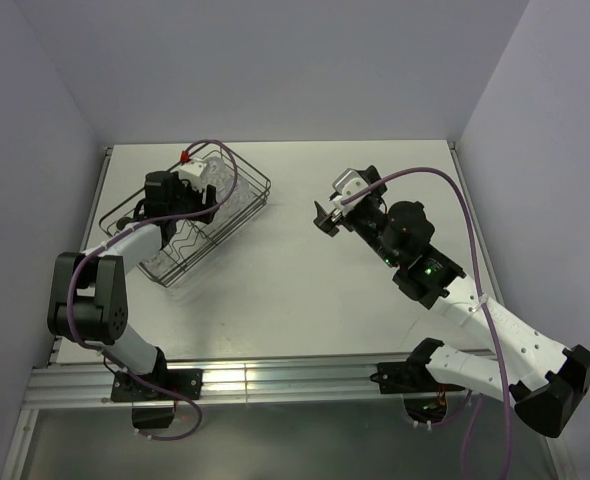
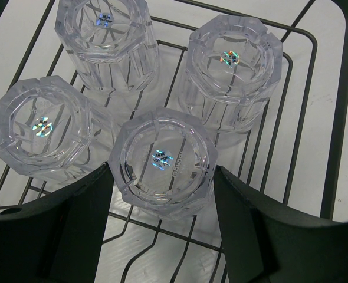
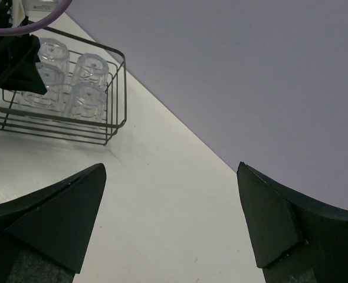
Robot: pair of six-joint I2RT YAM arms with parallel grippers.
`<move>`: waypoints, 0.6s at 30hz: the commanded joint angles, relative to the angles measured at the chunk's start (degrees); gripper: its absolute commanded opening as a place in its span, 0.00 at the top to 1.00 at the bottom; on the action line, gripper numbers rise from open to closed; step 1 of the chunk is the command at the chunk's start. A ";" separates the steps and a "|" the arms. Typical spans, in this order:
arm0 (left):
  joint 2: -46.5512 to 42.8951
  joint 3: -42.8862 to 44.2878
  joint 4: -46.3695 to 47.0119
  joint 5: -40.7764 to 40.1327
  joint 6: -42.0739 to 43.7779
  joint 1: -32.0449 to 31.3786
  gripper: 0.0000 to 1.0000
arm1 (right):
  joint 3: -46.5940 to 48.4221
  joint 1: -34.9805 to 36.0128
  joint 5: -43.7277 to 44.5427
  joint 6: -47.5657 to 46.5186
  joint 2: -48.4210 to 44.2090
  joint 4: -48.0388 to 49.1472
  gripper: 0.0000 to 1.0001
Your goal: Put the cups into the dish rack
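Clear tumbler (image 2: 162, 162) between left jaws, its mouth out of view

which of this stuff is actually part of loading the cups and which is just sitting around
Part of the job:
dish rack
three upturned glass tumblers and one more in it
fifth tumbler, gripped between the fingers of the left gripper
right gripper, open and empty

Just there:
purple cable
table
aluminium rail

cup (image 2: 157, 144) between the left gripper's (image 2: 162, 172) fingers (image 2: 56, 236): clear, glossy, ribbed glass, we find
fingers: black plastic, matt
dish rack (image 2: 339, 118) beneath them: thin black wire, smooth
table (image 3: 162, 242) below the right gripper (image 3: 171, 167): white, matt, we judge
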 commanded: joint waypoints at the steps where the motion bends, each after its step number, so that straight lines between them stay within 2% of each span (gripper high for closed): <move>1: -0.05 -0.26 2.09 -0.36 0.39 -0.31 0.76 | 2.00 -0.43 -0.38 0.47 0.06 1.03 0.00; 18: -2.51 -0.35 -0.63 0.00 0.39 -0.40 0.24 | 2.44 -0.35 -0.38 0.47 0.06 0.15 0.00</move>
